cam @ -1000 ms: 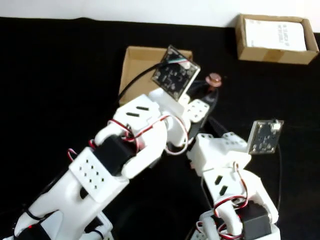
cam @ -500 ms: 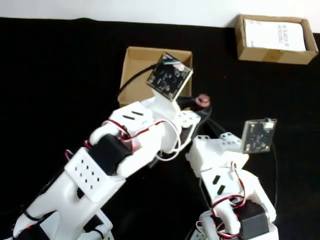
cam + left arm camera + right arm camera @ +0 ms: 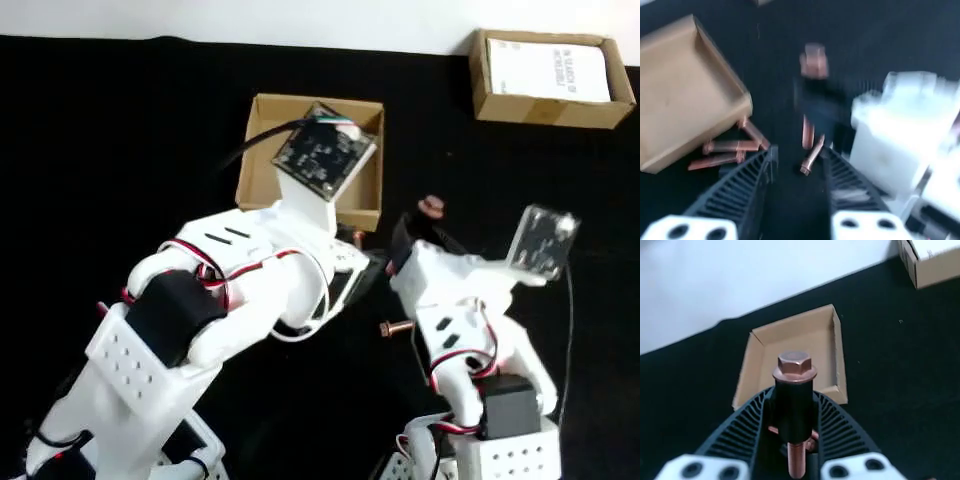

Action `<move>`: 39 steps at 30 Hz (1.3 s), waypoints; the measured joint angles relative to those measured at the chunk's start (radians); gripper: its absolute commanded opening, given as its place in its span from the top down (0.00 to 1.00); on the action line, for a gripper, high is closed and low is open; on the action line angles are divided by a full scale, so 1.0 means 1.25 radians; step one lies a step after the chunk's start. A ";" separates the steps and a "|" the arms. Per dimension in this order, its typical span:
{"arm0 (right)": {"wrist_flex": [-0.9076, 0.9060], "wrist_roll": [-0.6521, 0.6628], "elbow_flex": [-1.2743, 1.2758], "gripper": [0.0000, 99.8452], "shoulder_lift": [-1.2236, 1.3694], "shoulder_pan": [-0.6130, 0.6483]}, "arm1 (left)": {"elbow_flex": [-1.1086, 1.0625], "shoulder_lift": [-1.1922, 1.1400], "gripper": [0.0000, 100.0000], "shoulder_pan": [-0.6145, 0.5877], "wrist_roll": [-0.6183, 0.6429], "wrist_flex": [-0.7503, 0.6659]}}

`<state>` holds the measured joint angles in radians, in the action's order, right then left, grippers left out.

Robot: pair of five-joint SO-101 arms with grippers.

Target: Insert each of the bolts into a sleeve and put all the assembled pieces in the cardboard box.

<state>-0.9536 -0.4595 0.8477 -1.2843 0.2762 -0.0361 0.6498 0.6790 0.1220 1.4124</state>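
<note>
My right gripper (image 3: 794, 396) is shut on a black sleeve (image 3: 793, 412) with a copper bolt (image 3: 794, 366) standing in it, hex head up. In the high view that bolt head (image 3: 432, 207) sits right of the cardboard box (image 3: 262, 170). My left gripper (image 3: 800, 152) is open over the black table with nothing gripped. One loose copper bolt lies below its gap. Further bolts (image 3: 730, 147) lie against the box's front wall (image 3: 700, 135). In the left wrist view the held bolt and sleeve (image 3: 814, 62) show beyond the fingers.
A second cardboard box (image 3: 552, 108) holding a white booklet stands at the back right. One bolt (image 3: 392, 327) lies on the table between the two arms. The right arm's white body (image 3: 905, 130) is close beside the left gripper.
The left arm has drawn back toward the front left, away from the bolt head. The right arm has swung right and tilted up, keeping the sleeve and bolt.
</note>
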 measured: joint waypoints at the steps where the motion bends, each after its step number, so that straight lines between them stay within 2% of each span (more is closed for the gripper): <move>1: -0.014 -0.002 -0.048 0.99 0.036 -0.001 | 0.020 0.000 0.98 -0.011 0.000 0.022; 5: -0.069 -0.004 -0.242 0.99 0.201 -0.004 | 0.093 0.000 0.99 -0.082 0.000 0.104; 10: -0.167 0.020 -0.477 0.99 0.454 -0.006 | 0.133 0.001 0.99 -0.263 0.000 0.200; 17: -0.312 0.264 -0.816 0.99 0.811 0.022 | 0.049 0.006 0.99 -0.610 0.000 0.239; 21: -0.344 0.428 -0.975 0.99 0.972 0.021 | -0.085 0.006 0.99 -0.735 0.000 0.239; 24: -0.344 0.540 -1.065 0.99 1.075 0.037 | -0.207 0.006 0.99 -0.763 0.000 0.239; 28: -0.344 0.600 -1.154 0.99 1.200 0.083 | -0.392 0.006 0.99 -0.771 0.000 0.214; 33: -0.345 0.668 -1.214 0.99 1.338 0.128 | -0.589 0.006 0.99 -0.771 0.000 0.080; 39: -0.301 0.746 -1.299 0.99 1.506 0.144 | -0.718 0.006 0.99 -0.771 0.000 -0.098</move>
<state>-1.3295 0.4733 -0.7756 0.5984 0.4557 -0.9337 0.6575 -0.2846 0.1220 1.2896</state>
